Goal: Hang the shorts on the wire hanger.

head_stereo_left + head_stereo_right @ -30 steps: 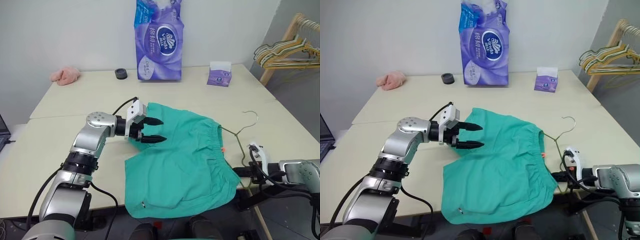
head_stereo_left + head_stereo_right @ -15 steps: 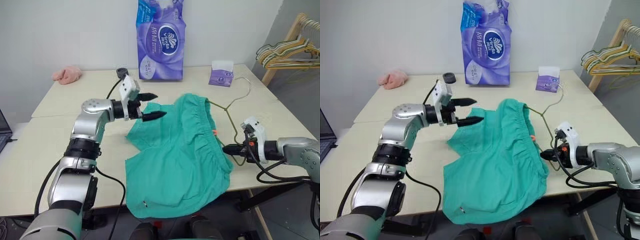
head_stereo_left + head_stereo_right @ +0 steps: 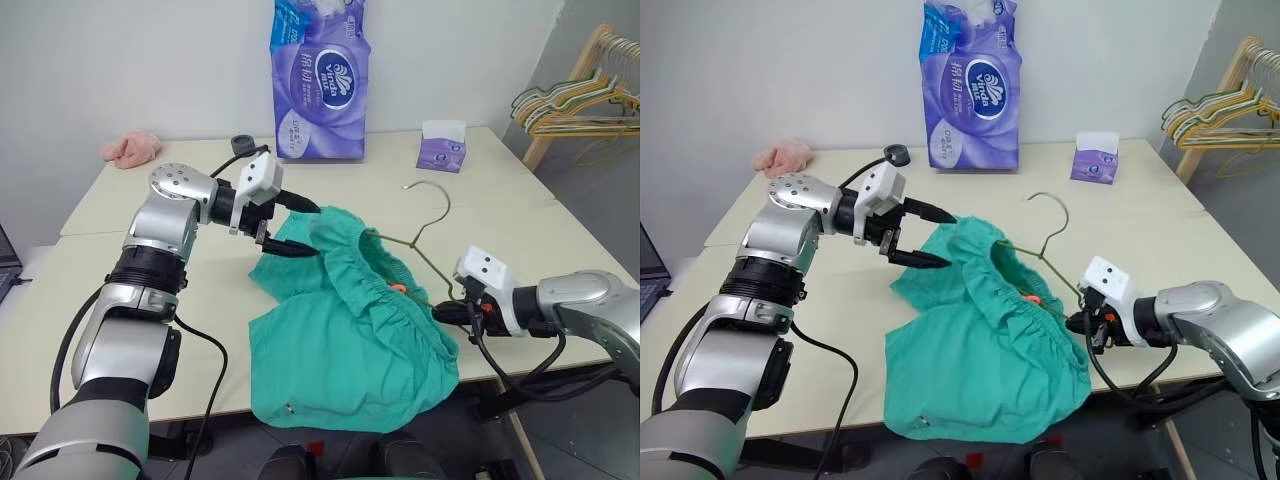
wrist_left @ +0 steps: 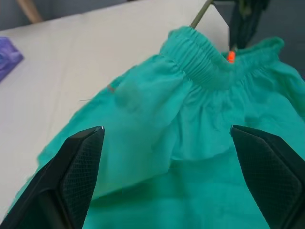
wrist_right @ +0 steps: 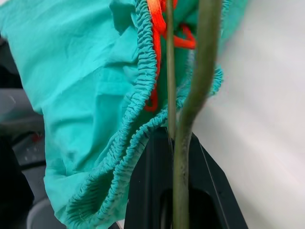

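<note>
While the right end effector (image 3: 1077, 322) is pinched tight on the wire hanger (image 3: 1045, 262) and lifts it up, one side of the hanger is already poked inside the waistband of the shorts (image 3: 985, 340), so I think the job is about half done. The shorts still lie mostly on the bench (image 3: 1200, 235), bunched up near the middle, and the left end effector (image 3: 925, 238) is wide open with nothing in it, right beside the cloth. I count one pair of shorts, one hanger in use, and two end effectors.
</note>
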